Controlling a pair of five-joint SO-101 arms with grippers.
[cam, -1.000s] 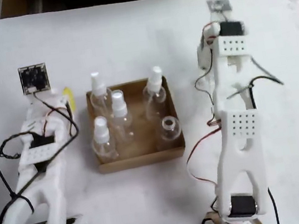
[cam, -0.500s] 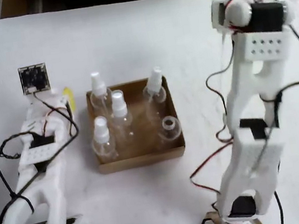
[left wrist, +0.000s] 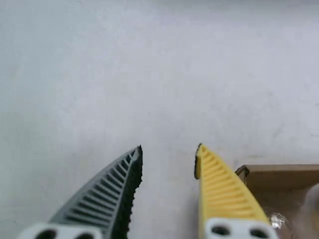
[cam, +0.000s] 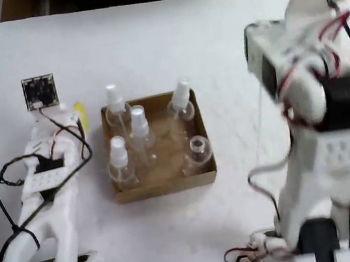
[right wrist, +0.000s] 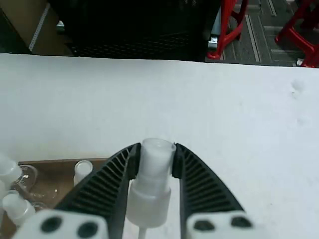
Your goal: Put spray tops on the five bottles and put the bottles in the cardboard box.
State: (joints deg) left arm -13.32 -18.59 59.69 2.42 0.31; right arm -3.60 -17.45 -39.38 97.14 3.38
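Cardboard box (cam: 163, 187), shallow and square, sits on the white table (cam: 148, 36) between two white plastic arms. The right arm (cam: 321, 116) stands tall, well apart from the box. The left arm (cam: 44, 183) lies low along the box's other side. Five clear, round bottles (cam: 141, 136) stand upright inside the box, four of them with white sprayers on. The fifth bottle (cam: 197, 149), at the corner nearest the right arm, has a bare neck. The right gripper (right wrist: 155, 147) pinches a white plastic spray top (right wrist: 152, 179) between black ridged fingers, held off the table and away from the box. The left gripper (left wrist: 168, 149) is spread with nothing in it, one ridged finger grey and one yellow, over bare table just beside a box corner.
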